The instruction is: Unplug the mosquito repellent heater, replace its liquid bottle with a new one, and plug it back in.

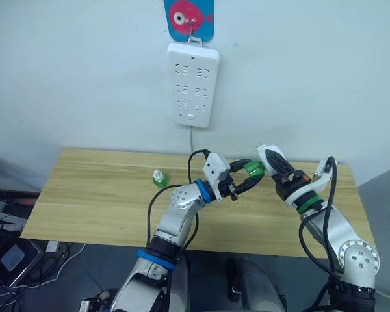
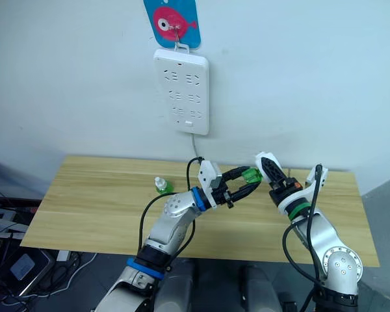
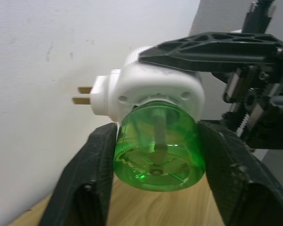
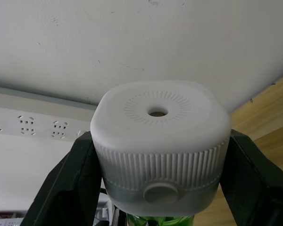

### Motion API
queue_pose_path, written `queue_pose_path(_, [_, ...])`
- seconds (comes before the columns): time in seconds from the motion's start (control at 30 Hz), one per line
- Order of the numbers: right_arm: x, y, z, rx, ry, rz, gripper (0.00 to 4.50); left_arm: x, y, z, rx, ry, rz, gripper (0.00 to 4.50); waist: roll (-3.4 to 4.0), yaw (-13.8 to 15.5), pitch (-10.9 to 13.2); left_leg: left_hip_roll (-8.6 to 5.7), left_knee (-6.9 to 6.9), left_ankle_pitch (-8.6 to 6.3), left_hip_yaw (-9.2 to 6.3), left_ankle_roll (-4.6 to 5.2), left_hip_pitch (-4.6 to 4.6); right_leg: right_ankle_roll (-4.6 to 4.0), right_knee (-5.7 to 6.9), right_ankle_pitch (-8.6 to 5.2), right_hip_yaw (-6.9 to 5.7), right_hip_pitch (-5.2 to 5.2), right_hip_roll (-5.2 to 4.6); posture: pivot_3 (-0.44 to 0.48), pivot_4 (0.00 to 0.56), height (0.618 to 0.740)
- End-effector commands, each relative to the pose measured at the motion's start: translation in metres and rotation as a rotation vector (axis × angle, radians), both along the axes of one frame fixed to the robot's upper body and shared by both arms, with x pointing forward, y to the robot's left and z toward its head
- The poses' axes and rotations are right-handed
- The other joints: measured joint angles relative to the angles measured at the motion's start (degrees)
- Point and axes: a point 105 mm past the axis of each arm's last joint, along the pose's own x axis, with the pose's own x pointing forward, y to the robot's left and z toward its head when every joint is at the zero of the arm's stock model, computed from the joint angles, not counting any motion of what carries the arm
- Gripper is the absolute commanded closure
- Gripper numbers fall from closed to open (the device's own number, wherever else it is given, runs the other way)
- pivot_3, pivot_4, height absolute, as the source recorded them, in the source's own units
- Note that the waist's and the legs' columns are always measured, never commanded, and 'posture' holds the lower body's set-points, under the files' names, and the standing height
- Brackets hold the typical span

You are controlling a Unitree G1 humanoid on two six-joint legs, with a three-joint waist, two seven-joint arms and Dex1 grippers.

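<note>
A: Where is the small white rounded plastic mosquito repellent heater (image 4: 160,150)?

B: Unplugged, held in the air over the right half of the light wooden table (image 1: 91,195), between the two arms. The right gripper (image 4: 158,174) is closed on its ribbed white sides. The clear green plastic liquid bottle (image 3: 155,148) hangs from its underside, and the left gripper (image 3: 153,188) has its fingers closed on either side of that bottle.

A: Handling?

B: Judged light and rigid; smooth plastic, likely slippery. The ribbed band gives the best hold on the body. Keep clear of the two metal prongs (image 3: 82,94). The bottle probably unscrews, so squeeze it gently.

A: Surroundings?

B: A second small green bottle with a white cap (image 1: 159,178) stands on the table to the left, well apart. The long white power strip (image 1: 193,83) hangs on the far wall under a blue card with a pink fish (image 1: 189,18).
</note>
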Motion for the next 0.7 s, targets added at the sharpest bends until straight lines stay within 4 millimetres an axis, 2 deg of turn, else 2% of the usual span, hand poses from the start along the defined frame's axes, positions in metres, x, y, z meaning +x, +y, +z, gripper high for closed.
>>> queue_pose_path(0.03, [-0.0075,0.0040,0.0171,0.018,-0.072,0.024,1.49,-0.0025,-0.0033,0.0058,-0.019,-0.019,-0.005,2.24,0.00,0.0,0.0,0.00,0.01,0.00,0.00,0.00,0.00,0.00,0.02,0.00,0.00,0.00,0.00,0.224,0.239,0.740])
queue_pose_path(0.5, [-0.0093,0.0088,0.0173,0.013,-0.076,0.043,1.49,-0.0004,0.0004,0.0049,-0.011,-0.018,0.013,2.24,0.00,0.0,0.0,0.00,0.48,0.00,-0.03,0.02,-0.01,0.13,0.28,-0.04,0.01,0.04,0.01,0.226,0.245,0.740])
queue_pose_path(0.57, [-0.0091,0.0089,0.0176,0.012,-0.077,0.044,1.49,-0.0001,0.0002,0.0051,-0.017,-0.014,0.016,1.53,0.00,0.0,0.0,0.00,0.55,0.00,-0.03,0.02,-0.02,0.18,0.29,-0.02,0.03,0.05,0.01,0.226,0.245,0.740])
queue_pose_path(0.7, [-0.0099,0.0093,0.0176,0.012,-0.078,0.044,1.49,-0.0005,-0.0011,0.0049,-0.013,-0.018,0.021,0.40,0.00,0.0,0.0,0.00,0.64,0.00,-0.03,0.02,-0.03,0.22,0.29,0.00,0.04,0.07,0.02,0.228,0.241,0.740])
